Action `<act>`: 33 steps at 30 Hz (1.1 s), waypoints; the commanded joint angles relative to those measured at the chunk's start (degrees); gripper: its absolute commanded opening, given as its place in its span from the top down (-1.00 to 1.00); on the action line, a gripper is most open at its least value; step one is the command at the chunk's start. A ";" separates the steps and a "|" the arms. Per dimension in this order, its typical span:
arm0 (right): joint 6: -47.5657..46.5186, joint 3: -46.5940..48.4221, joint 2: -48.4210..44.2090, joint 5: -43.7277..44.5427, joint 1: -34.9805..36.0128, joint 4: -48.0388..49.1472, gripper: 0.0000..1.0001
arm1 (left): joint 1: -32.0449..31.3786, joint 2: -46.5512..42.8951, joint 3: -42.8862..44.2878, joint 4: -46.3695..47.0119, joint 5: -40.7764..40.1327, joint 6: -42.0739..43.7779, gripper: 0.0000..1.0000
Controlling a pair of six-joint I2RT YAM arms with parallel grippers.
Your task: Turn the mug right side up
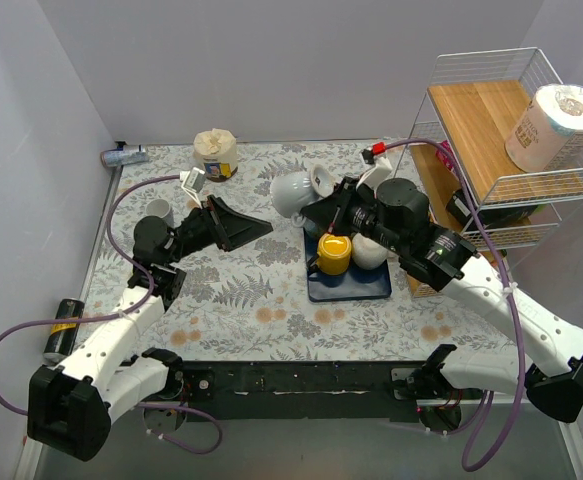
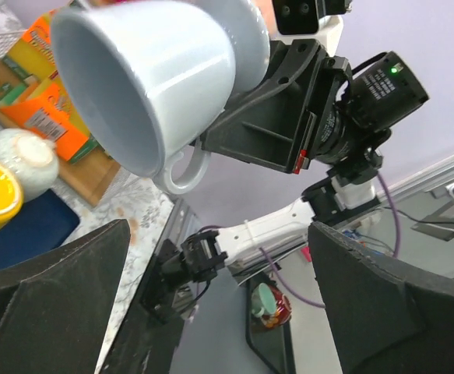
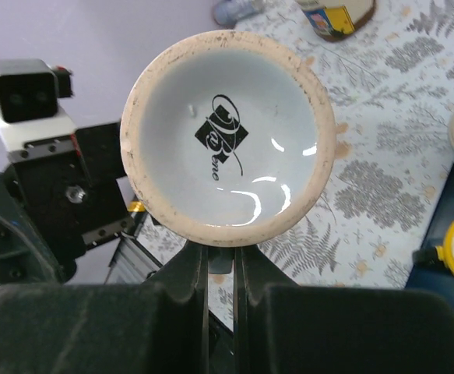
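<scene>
Right jaws clenched on mug (image 1: 293, 190), held aloft over the surface (image 1: 251, 295). Axis roughly horizontal, mouth pointing at left jaws, which are released and just beside the rim. Mouth must rotate upward.

1. A dark blue tray (image 1: 356, 288) is seen on the fern-patterned table (image 1: 241, 290), with a yellow cup (image 1: 334, 254) and a pale round pot (image 1: 369, 250) set on it.
2. A paper roll (image 1: 556, 125) is stood on the top board of the wire rack (image 1: 486, 130) at the right.
3. A jar (image 1: 216, 153) is placed near the far edge, and a can (image 1: 123, 155) is laid in the far left corner.
</scene>
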 commanded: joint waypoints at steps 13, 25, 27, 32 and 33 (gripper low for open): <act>9.63 -1.11 0.33 -4.64 -0.04 30.93 0.97 | -9.95 8.32 3.74 21.22 -16.06 -11.87 -0.92; 11.39 -5.60 -0.99 -5.52 -0.04 32.96 0.97 | -10.65 10.87 3.40 27.02 -17.73 -15.30 -0.06; 11.66 -5.95 -1.08 -5.43 -0.04 33.04 0.97 | -10.65 11.05 3.05 27.55 -17.73 -15.74 0.08; 11.92 -6.48 -0.90 -5.78 -0.04 33.04 0.97 | -10.83 11.14 3.04 27.30 -17.46 -16.01 0.32; 11.92 -6.57 -0.90 -5.96 -0.04 33.04 0.97 | -10.74 11.14 2.96 27.12 -17.64 -16.01 0.48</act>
